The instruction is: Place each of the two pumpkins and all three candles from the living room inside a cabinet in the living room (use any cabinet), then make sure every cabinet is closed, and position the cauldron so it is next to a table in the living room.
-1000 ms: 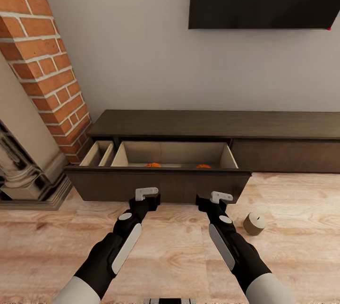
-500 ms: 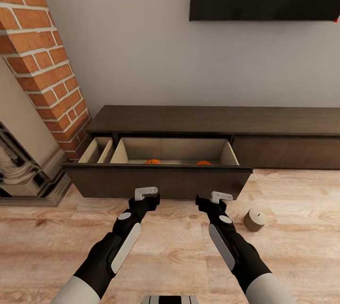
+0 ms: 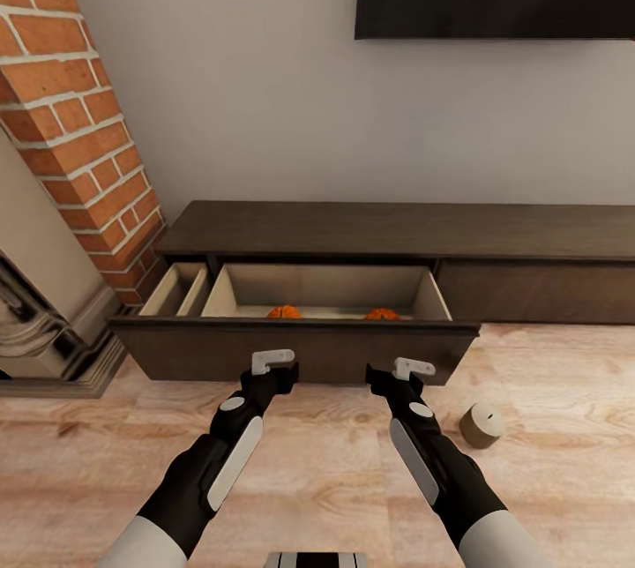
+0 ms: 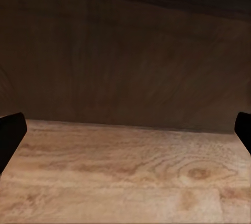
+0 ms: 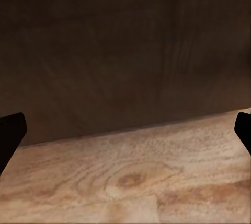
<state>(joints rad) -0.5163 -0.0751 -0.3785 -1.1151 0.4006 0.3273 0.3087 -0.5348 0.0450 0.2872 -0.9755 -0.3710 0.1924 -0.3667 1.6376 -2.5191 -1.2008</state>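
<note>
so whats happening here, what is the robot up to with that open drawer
The robot faces the low dark cabinet, whose wide drawer is pulled out. Two pumpkins already lie inside it. One candle stands on the wooden floor to the right of the drawer, outside any cabinet. The left gripper and right gripper hang just in front of the drawer front, jaws open and holding nothing. The drawer is not yet closed.

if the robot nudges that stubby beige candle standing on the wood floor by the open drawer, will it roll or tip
The short beige cylindrical candle stands upright on its flat end, so a low push would probably slide it rather than roll it. It looks about as wide as it is tall, so tipping seems unlikely. If knocked onto its side, it could roll across the smooth pale wood floor.
</note>
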